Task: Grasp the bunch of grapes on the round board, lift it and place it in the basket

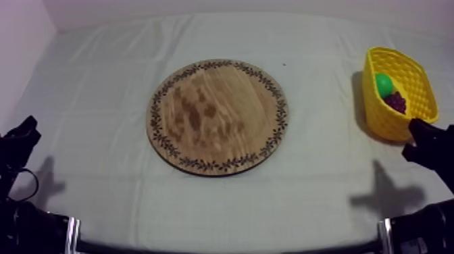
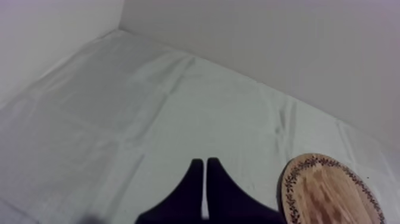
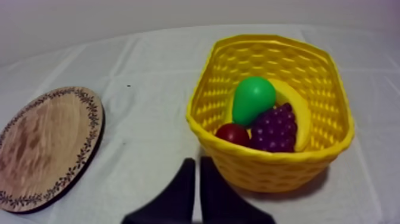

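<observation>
- Grey-white cloth [image 1: 94, 74] covers the table in shallow creases, and a pale wall [image 2: 268, 42] rises behind its far edge.
- At the table's left, the left gripper [image 2: 205, 162] has its two black fingers pressed together into a narrow wedge, holding nothing. It is raised well above open cloth, with the board's rim off to one side and apart from it.
- At the table's right, the right gripper [image 3: 197, 161] is closed the same way, also on nothing. It sits just in front of the near wall of the basket [image 3: 280, 170]; I cannot tell whether it touches.
- The grapes [image 3: 275, 128] are a dark purple cluster of small round beads. They lie inside the basket against its near wall.
- Packed round the grapes are a green pear [image 3: 253, 100] just behind, a banana [image 3: 299, 116] curving along the far side, and a small red fruit [image 3: 233, 133] just beside them. All three seem to touch the cluster.
- The basket is yellow and oval with lattice walls. It stands upright near the table's right edge.
- The board [image 1: 217, 116] is round and wooden with a dark leaf pattern round its rim. It lies flat at the middle of the table with its grain showing across the whole face.
- A wide strip of cloth separates the board from the basket, so the two are well apart.
- Open cloth runs round the board on every side, widest toward the left edge.
- A tiny dark speck [image 1: 284, 65] sits on the cloth beyond the board.
</observation>
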You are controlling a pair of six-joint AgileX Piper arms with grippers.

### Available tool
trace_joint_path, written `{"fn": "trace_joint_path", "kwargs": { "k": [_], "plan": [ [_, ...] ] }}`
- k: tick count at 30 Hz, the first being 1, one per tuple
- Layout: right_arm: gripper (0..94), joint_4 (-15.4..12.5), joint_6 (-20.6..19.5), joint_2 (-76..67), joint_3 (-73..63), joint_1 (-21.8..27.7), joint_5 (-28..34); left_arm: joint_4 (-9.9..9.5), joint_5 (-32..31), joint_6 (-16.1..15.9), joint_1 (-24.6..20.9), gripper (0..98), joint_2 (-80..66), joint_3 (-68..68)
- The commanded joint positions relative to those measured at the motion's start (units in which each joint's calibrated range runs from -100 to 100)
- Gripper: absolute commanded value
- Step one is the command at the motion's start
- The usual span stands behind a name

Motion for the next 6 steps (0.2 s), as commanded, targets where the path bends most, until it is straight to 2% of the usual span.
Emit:
{"fn": "trace_joint_path", "kwargs": {
  "k": [1, 6],
  "plan": [
    [0.4, 0.21, 10.66, -0.01, 0.06, -0.06, -0.14, 0.01, 0.0, -0.01, 0.02, 0.0, 0.02, -0.04],
    [0.4, 0.33, 10.22, -0.13, 0.15, -0.09, -0.21, 0.01, 0.0, -0.01, 0.02, 0.0, 0.02, -0.04]
  ]
}}
